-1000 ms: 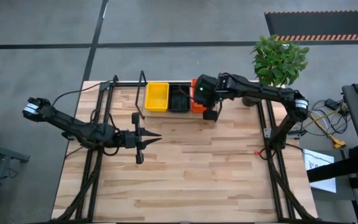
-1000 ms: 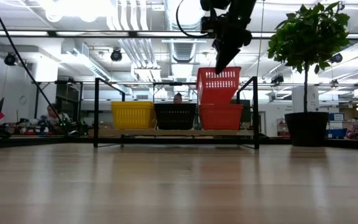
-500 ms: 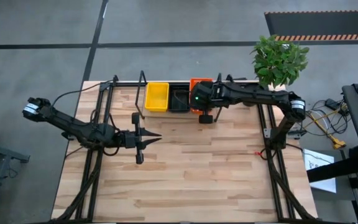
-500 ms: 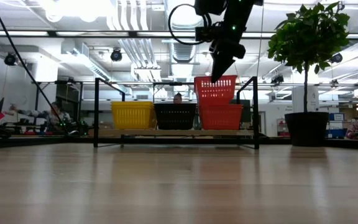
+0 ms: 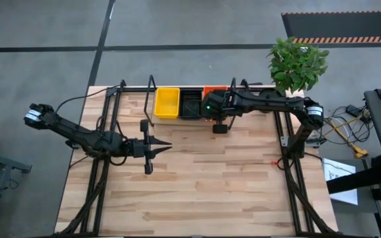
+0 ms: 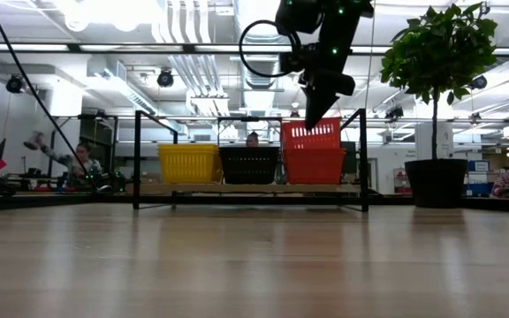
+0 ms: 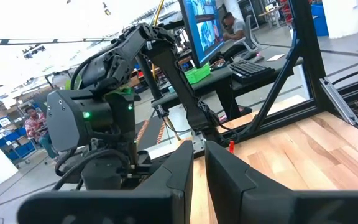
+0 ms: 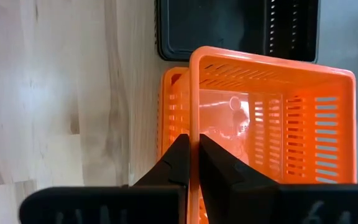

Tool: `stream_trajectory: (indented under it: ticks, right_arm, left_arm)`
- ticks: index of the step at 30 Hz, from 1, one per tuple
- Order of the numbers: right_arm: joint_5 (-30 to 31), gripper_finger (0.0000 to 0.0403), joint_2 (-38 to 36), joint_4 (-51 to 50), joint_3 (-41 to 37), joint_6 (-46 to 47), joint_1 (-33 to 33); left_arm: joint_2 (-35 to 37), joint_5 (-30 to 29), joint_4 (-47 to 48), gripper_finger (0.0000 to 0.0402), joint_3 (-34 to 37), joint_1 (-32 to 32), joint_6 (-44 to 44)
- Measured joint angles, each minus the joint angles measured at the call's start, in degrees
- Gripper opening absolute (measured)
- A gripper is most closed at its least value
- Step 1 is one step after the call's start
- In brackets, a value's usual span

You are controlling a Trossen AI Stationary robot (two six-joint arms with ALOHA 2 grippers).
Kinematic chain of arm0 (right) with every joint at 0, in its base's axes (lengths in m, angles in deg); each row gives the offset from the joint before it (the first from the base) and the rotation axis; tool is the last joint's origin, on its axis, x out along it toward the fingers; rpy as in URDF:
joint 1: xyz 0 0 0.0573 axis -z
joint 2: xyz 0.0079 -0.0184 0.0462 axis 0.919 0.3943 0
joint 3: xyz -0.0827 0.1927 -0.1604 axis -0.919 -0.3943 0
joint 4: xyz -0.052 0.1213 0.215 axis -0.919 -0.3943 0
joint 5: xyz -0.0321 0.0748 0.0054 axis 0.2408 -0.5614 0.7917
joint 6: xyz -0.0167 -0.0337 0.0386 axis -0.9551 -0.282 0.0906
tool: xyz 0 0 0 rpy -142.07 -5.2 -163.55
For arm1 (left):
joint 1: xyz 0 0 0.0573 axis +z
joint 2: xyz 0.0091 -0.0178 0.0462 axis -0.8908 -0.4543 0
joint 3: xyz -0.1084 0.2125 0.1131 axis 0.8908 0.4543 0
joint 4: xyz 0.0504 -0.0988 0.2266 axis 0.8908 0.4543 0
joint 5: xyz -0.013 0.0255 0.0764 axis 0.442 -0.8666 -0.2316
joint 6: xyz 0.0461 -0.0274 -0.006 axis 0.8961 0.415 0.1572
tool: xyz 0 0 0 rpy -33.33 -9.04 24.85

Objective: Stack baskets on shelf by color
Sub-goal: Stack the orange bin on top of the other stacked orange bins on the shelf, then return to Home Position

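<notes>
Three baskets sit side by side on the black wire shelf (image 6: 137,159) at the table's far edge: yellow (image 6: 189,163), black (image 6: 249,165) and orange (image 6: 315,168). A second orange basket (image 6: 310,134) sits tilted, partly sunk into the lower orange one. My right gripper (image 8: 194,140) hangs over it and is shut on its wall. In the high view the yellow basket (image 5: 167,103) and black basket (image 5: 190,104) show beside my right gripper (image 5: 213,107). My left gripper (image 5: 167,146) waits shut over the table's left middle, touching nothing. My right gripper pinches the upper orange basket's side wall at its rim (image 8: 195,124), on the side nearest the table's middle. One finger (image 8: 213,165) is inside the basket and one (image 8: 178,163) outside. The fingers come from above, pointing down. The basket tilts, its lower part inside the lower orange basket (image 8: 174,112).
A potted plant (image 5: 296,63) stands at the far right corner, right of the shelf. Black arm frames (image 5: 290,142) run along both table sides. The wood surface (image 5: 210,178) in front of the shelf is open. People and desks show in the room beyond.
My right gripper has come down with the orange basket. The basket, a second ago held above the lower orange one, has sunk partly into it and still tilts.
</notes>
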Motion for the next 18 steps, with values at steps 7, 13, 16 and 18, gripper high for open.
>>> stream_trajectory:
  ticks: [7,13,16,18]
  right_arm:
    - [-0.04,0.0013,0.00,-0.05,-1.35,-0.39,0.00]
    - [-0.04,0.0038,0.00,-0.04,-1.59,-0.71,0.00]
    - [-0.04,0.0067,0.00,-0.09,-1.50,-0.83,0.00]
    - [-0.02,0.0084,-0.03,-0.32,-1.18,-0.87,0.00]
  left_arm:
    - [0.00,0.02,0.00,0.0026,0.00,0.00,0.00]
    - [0.00,0.00,0.00,0.0026,0.00,0.00,0.00]
    - [0.00,0.02,0.00,0.0026,0.00,0.04,0.00]
    - [0.00,0.02,0.00,0.0026,0.00,0.04,0.00]
